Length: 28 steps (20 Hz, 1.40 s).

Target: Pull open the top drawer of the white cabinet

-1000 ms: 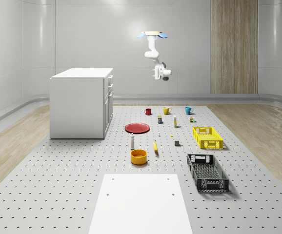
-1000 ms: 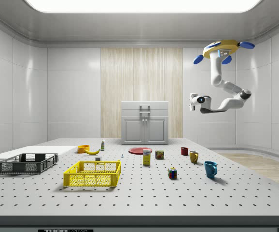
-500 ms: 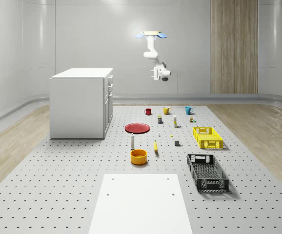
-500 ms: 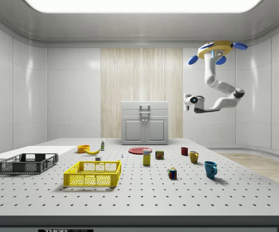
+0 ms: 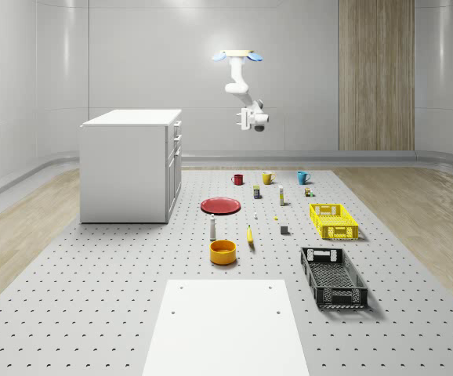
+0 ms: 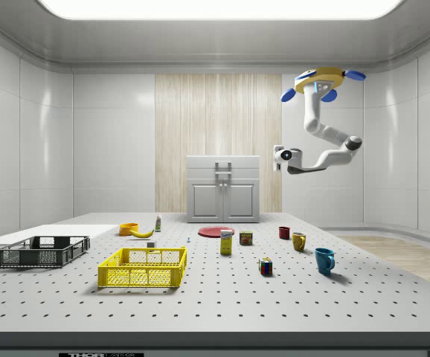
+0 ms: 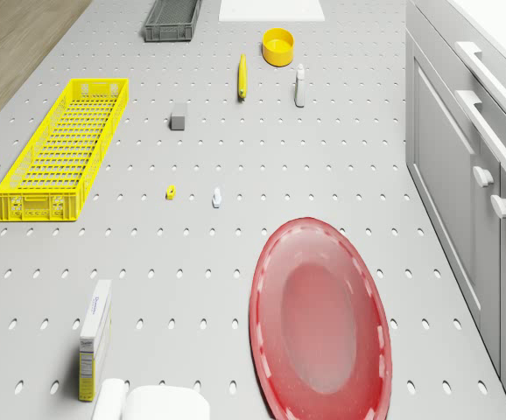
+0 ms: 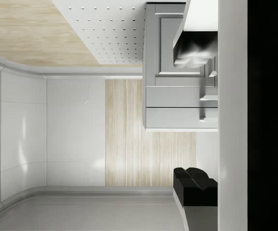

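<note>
The white cabinet [image 5: 128, 166] stands on the pegboard floor at the whole-scene view's left, and its drawer front faces that view's right. Its top drawer [image 6: 223, 163] is closed, with a bar handle [image 7: 496, 75] across it. The drone [image 5: 238, 56] hovers high in the air to the right of the cabinet, over the far end of the floor. Its arm hangs down, and the gripper [image 5: 244, 119] is at about cabinet-top height, well apart from the drawer. In the wrist view the fingers [image 8: 196, 48] stand apart, open and empty, with the drawer fronts [image 8: 177, 118] between them.
A red plate [image 5: 220, 205] lies on the floor in front of the cabinet. Three mugs [image 5: 267, 178] stand behind it. A yellow crate [image 5: 334, 221], a black crate [image 5: 333, 276], an orange bowl [image 5: 222, 251], a banana [image 5: 250, 236] and a white panel [image 5: 225, 325] lie nearer.
The drone and arm have shifted toward the whole-scene view's left, closer to the cabinet. In the side view they have moved left. The drawer stays closed.
</note>
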{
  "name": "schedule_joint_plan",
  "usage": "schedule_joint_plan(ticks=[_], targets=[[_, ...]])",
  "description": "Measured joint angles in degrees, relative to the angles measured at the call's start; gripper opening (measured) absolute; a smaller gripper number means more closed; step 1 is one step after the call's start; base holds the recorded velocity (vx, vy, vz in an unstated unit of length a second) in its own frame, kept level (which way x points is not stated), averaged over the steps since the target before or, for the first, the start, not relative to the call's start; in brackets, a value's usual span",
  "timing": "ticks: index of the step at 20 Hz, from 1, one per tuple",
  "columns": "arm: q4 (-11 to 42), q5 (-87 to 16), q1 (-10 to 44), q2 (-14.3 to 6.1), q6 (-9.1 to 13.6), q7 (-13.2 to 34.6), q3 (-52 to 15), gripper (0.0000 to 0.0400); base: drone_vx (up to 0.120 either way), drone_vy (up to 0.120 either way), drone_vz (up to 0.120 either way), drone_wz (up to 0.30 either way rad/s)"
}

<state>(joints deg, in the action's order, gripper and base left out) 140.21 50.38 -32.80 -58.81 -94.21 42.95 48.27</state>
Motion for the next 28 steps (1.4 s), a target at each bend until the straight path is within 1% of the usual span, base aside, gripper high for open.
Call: schedule_joint_plan(ticks=[14, 28], targets=[[0.3, -2.0, -2.4, -2.5, -2.3, 1.6, 0.9, 0.0305, 0.12, -0.003, 0.0, 0.0], [0.6, -3.6, -4.4, -4.6, -4.1, 3.0, 1.5, 0.0305, 0.12, 0.0, 0.0, 0.0]])
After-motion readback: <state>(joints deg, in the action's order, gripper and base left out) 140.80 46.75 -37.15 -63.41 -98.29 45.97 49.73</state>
